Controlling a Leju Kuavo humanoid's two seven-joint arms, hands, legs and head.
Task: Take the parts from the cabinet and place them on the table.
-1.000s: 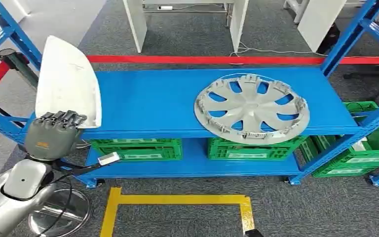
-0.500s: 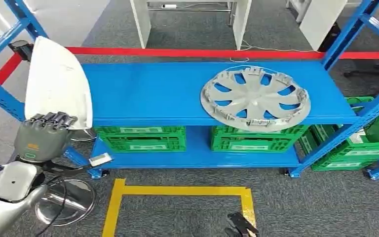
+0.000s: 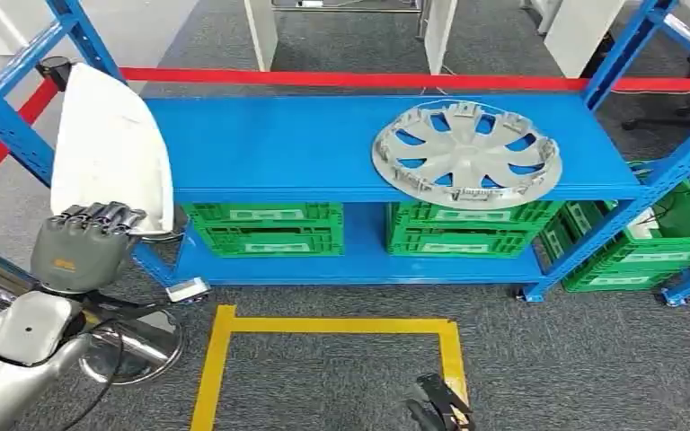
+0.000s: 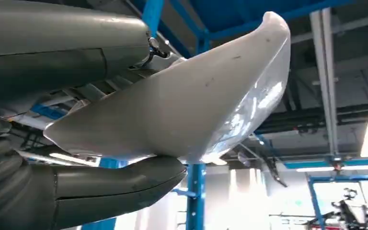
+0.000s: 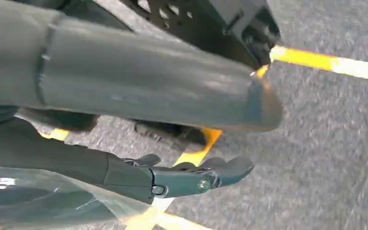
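Observation:
My left hand (image 3: 85, 247) grips the lower edge of a white curved shell part (image 3: 108, 148), holding it upright in front of the blue shelf's (image 3: 269, 153) left end. In the left wrist view the part (image 4: 182, 115) lies between my thumb (image 4: 105, 191) and the fingers above it. A silver wheel cover (image 3: 465, 154) lies flat on the shelf's right half, well away from both hands. My right hand (image 3: 436, 409) hangs low over the grey carpet; in its wrist view the hand (image 5: 124, 91) has its fingers (image 5: 196, 177) stretched out and apart, holding nothing.
Green crates (image 3: 265, 229) (image 3: 467, 238) fill the lower shelf, and another (image 3: 647, 256) stands to the right. Blue rack uprights (image 3: 4, 117) flank the part. A yellow tape rectangle (image 3: 323, 325) marks the carpet in front; a round metal base (image 3: 135, 346) sits at the lower left.
The whole picture has shifted: the camera has drawn back from the rack. My left hand keeps its hold on the white part. My right hand's fingers have come into the bottom edge.

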